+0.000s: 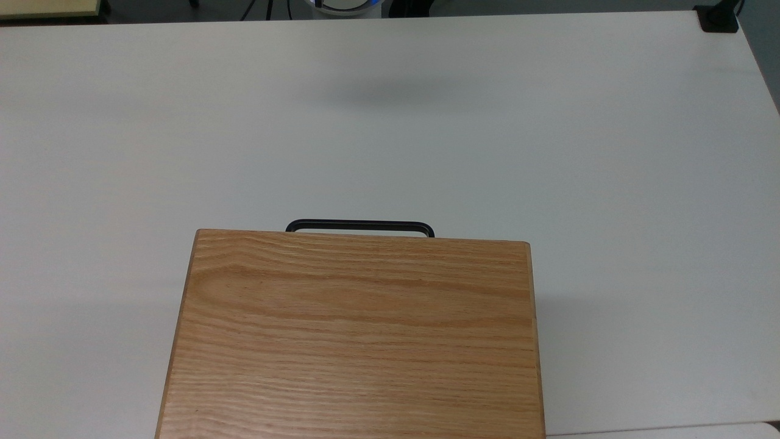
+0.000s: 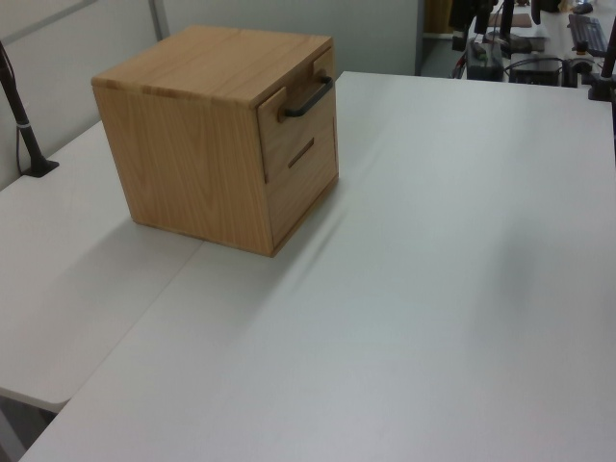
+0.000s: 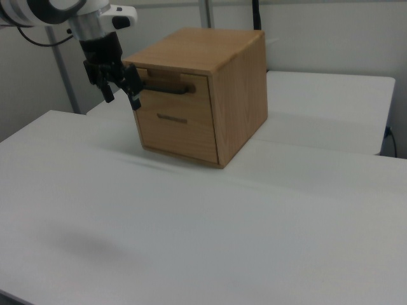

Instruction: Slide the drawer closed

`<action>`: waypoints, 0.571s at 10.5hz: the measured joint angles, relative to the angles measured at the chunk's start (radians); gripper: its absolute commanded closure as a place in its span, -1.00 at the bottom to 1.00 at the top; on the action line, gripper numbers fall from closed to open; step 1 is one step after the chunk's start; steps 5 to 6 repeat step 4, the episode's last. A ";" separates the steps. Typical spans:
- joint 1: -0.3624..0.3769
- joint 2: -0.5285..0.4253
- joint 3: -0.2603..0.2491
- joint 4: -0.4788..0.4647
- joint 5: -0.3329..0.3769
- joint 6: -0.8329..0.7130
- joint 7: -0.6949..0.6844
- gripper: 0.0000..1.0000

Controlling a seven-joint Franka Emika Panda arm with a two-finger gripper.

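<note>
The drawer, the upper of two in the oak cabinet, sat in its opening with its front about level with the cabinet's face, so it looked pushed home or very nearly so. Its black bar handle ran level across the front panel, crosswise to the line along which the drawer slides. From the gripper, the drawer lay toward the right view's right and further back, and any closing push would have to go from the gripper's side straight into the front panel. In the right view the gripper hung above the white table with its dark outline overlapping the handle's end at the right view's left, which read as contact or close to it. The top view corrected that: bare table stretched out in front of the handle, with a soft shadow far up the table, so I judged the gripper to be well apart from the drawer. The left view gave the front panel at a steep slant. The gripper was released, not clenched.
</note>
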 measured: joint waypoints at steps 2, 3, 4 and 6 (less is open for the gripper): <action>0.008 0.010 -0.001 -0.009 0.000 0.012 -0.066 -1.00; 0.009 0.014 -0.001 -0.010 0.000 0.012 -0.088 -1.00; 0.009 0.018 -0.001 -0.010 0.000 0.012 -0.098 -1.00; 0.009 0.018 -0.001 -0.010 0.000 0.012 -0.098 -1.00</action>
